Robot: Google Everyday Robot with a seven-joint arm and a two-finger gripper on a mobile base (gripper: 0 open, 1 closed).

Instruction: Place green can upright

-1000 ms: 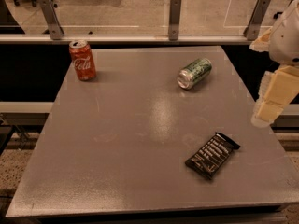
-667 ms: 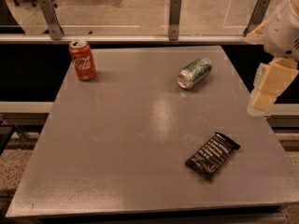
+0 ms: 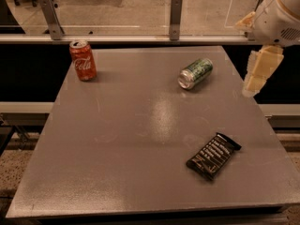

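The green can [image 3: 195, 72] lies on its side on the grey table [image 3: 140, 139], at the far right part, with its silver end facing the front left. My gripper [image 3: 257, 73] hangs in the air just past the table's right edge, to the right of the can and apart from it. It holds nothing that I can see.
A red Coca-Cola can [image 3: 83, 60] stands upright at the far left of the table. A black snack bar wrapper [image 3: 213, 155] lies flat at the front right. A rail with glass panels [image 3: 175, 12] runs behind the table's far edge.
My gripper has moved a little toward the far side and to the left, closer to the table's right edge. The cans and the wrapper have not moved.
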